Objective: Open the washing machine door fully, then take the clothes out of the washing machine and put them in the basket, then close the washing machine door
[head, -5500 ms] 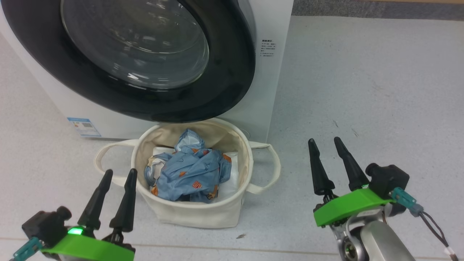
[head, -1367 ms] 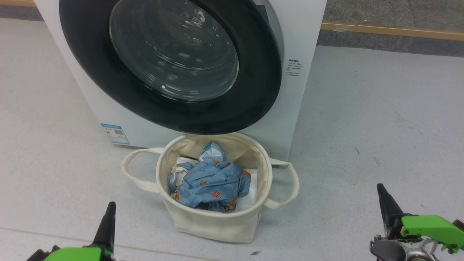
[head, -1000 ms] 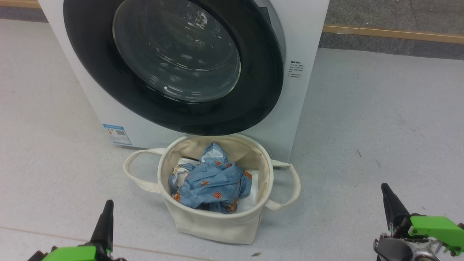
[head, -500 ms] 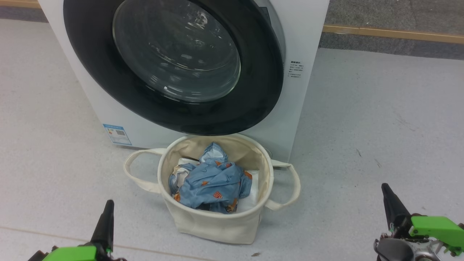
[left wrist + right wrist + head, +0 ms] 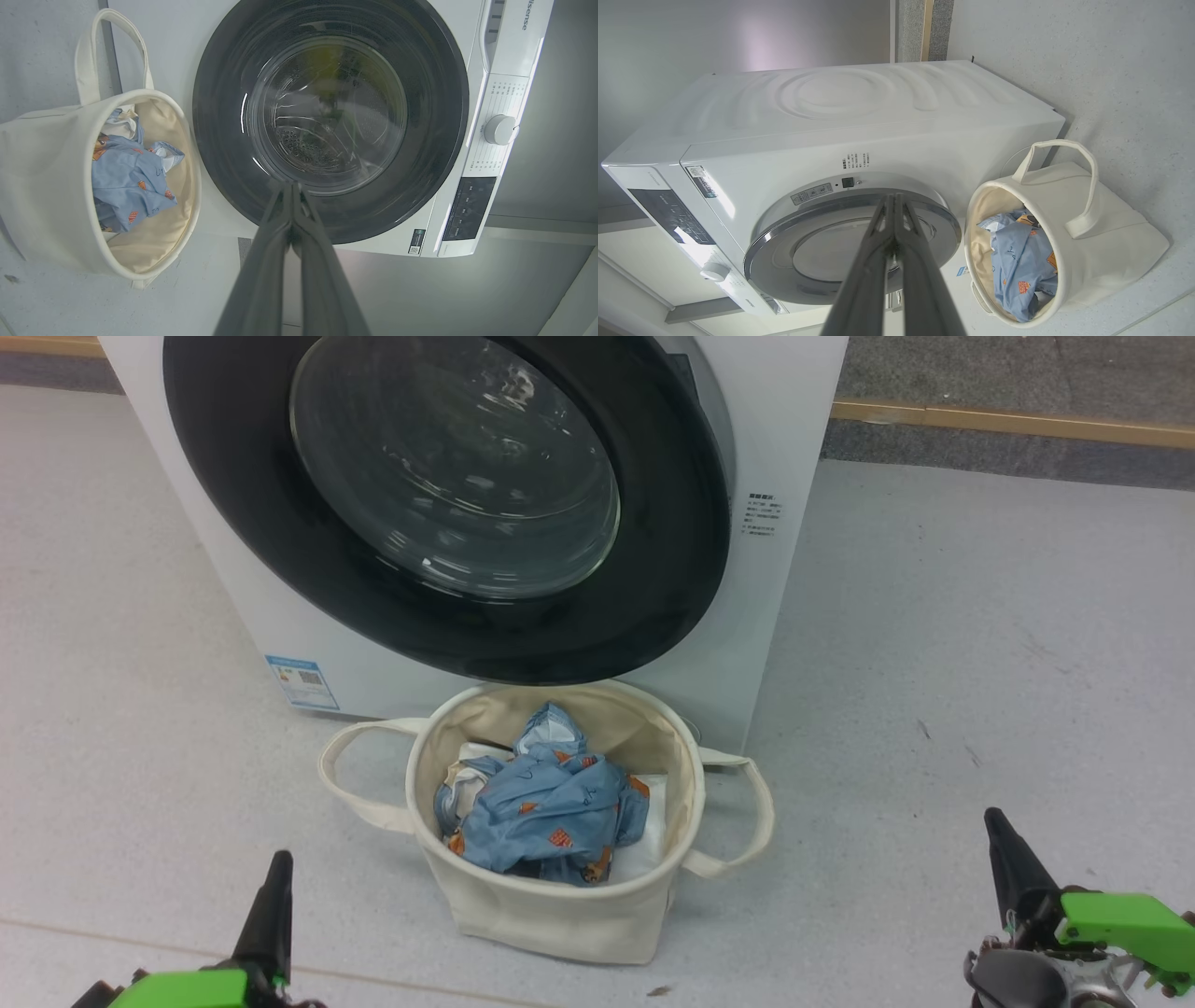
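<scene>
The washing machine (image 5: pixel 794 420) is a white box with its round black-rimmed washing machine door (image 5: pixel 448 504) standing slightly ajar from the front. Directly below the door stands the cream basket (image 5: pixel 551 915), with the light blue printed clothes (image 5: pixel 546 803) crumpled inside it on white cloth. My left gripper (image 5: pixel 275 896) sits low at the bottom left, shut and empty. At the bottom right my right gripper (image 5: pixel 1004 859) is also shut and empty. The left wrist view shows the door (image 5: pixel 329 114), basket (image 5: pixel 46 186) and clothes (image 5: pixel 131 177) beyond closed fingertips (image 5: pixel 292 186). The right wrist view shows the door (image 5: pixel 850 242) and basket (image 5: pixel 1111 242).
Grey speckled floor (image 5: pixel 980 644) spreads to the right and left of the washer. A wooden skirting strip (image 5: pixel 1008 425) runs along the back wall. The washer's control panel and knob (image 5: pixel 500 129) sit beside the door. A blue sticker (image 5: pixel 301 681) marks its lower front.
Nothing has visibly moved in the last second. Since several seconds ago the head view has pulled back, and both grippers have sunk to the bottom edge with their fingers now closed together.
</scene>
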